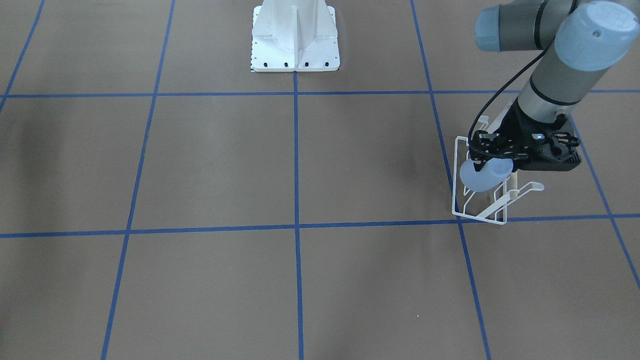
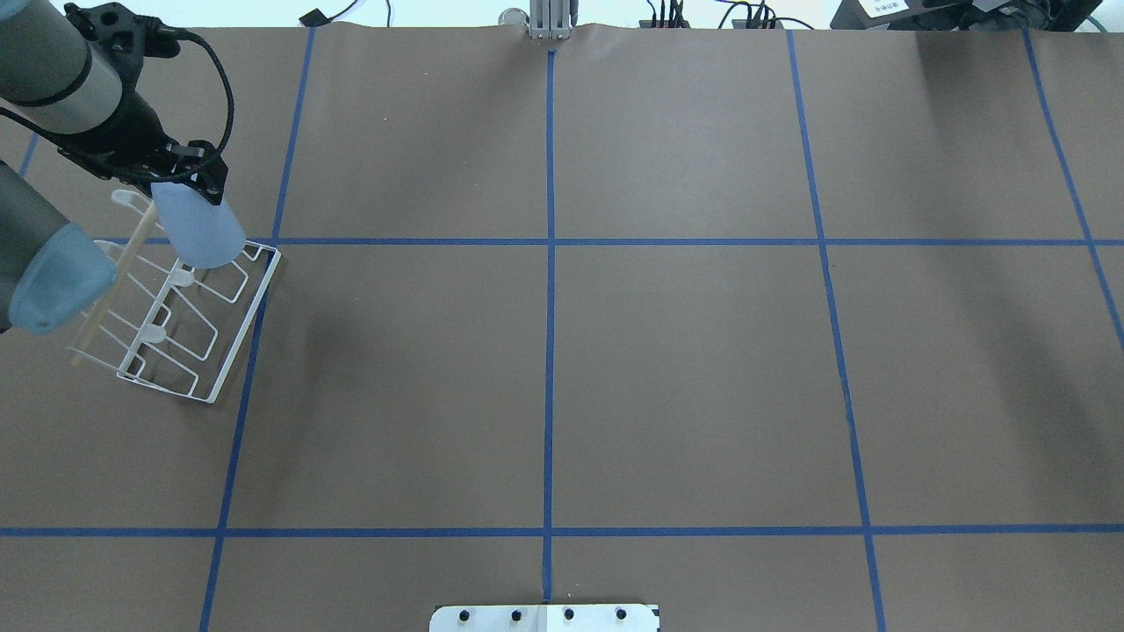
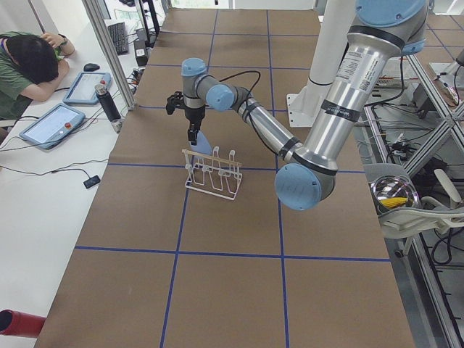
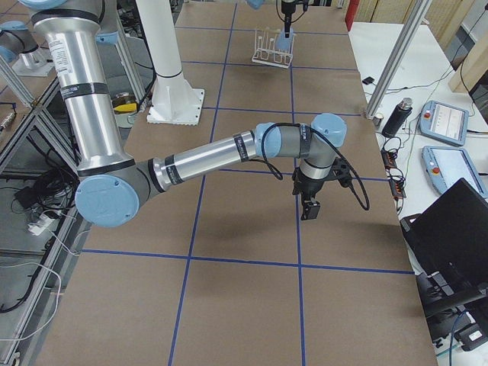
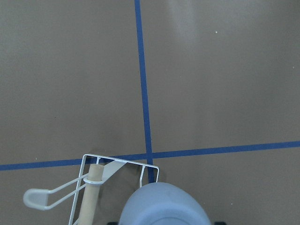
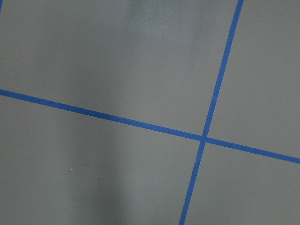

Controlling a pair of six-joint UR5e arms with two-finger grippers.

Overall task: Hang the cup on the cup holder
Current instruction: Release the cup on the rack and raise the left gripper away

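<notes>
My left arm reaches in along the table's (image 2: 685, 369) left edge, gripper (image 2: 180, 180) pointing down, fingers clamped on the cup (image 2: 200, 233) over the rack's (image 2: 247, 326) far end (whether it touches a prong I can't make out). Open table lies to the right. The right gripper (image 4: 309, 212) hovers low there, and I cannot tell how its fingers stand.
</notes>
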